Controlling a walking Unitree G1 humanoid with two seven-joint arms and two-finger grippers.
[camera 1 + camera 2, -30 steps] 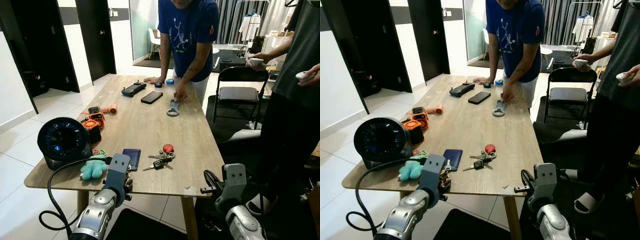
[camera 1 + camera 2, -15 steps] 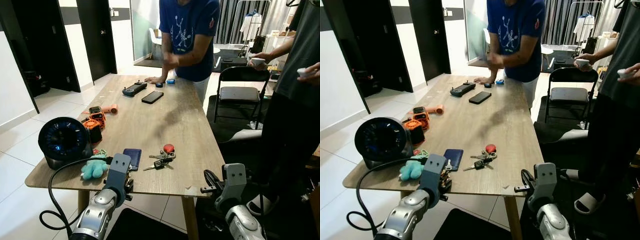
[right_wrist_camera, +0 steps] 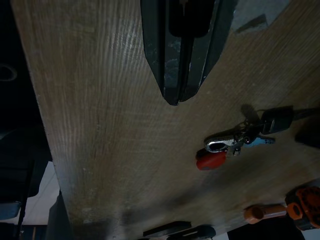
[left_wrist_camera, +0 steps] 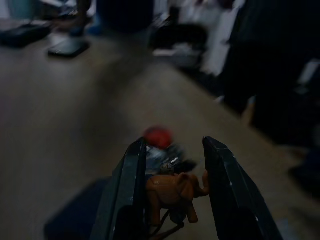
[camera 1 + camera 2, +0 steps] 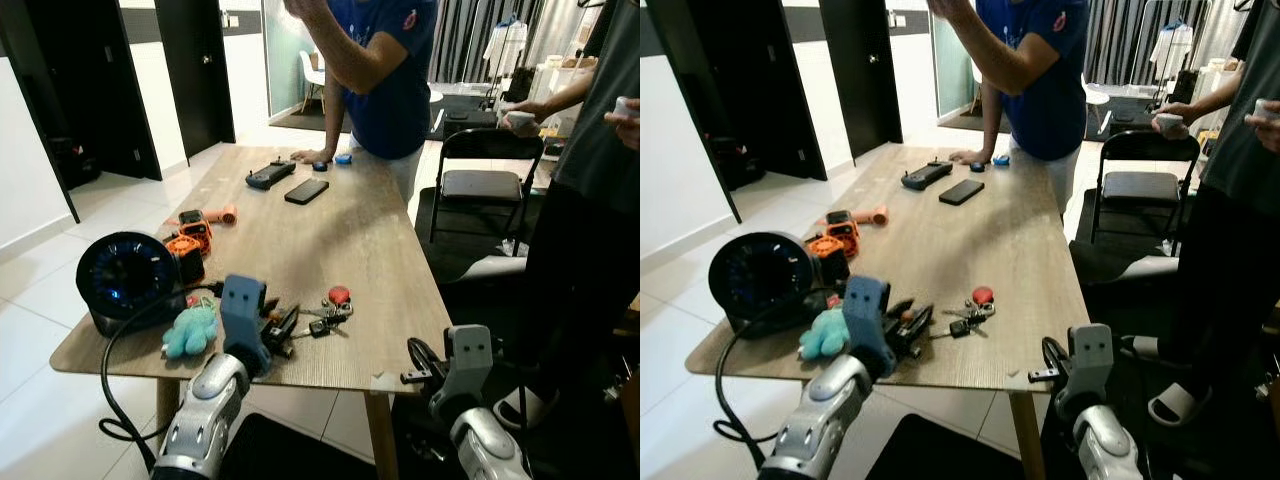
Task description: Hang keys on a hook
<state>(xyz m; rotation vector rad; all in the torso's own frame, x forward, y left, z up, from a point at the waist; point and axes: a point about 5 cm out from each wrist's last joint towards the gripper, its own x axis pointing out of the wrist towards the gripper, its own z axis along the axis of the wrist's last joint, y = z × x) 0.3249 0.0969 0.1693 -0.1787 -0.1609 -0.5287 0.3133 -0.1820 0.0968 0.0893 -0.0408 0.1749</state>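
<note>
The bunch of keys with a red tag lies on the wooden table near its front edge. My left gripper hovers above the table, a short way left of the keys and pointing at them. It is shut on a small orange elephant-shaped figure. In the left wrist view the keys lie just past the fingertips. My right gripper is shut with nothing in it. It sits low at the table's front right corner, with the keys farther along the tabletop.
A black round fan with a cable, a teal plush and orange tools crowd the front left. A black phone and controller lie farther back. One person stands at the far end, another beside a folding chair.
My left arm has risen and swung forward over the table toward the keys. The person at the far end took the wrench off the table and raised an arm. My right arm stayed.
</note>
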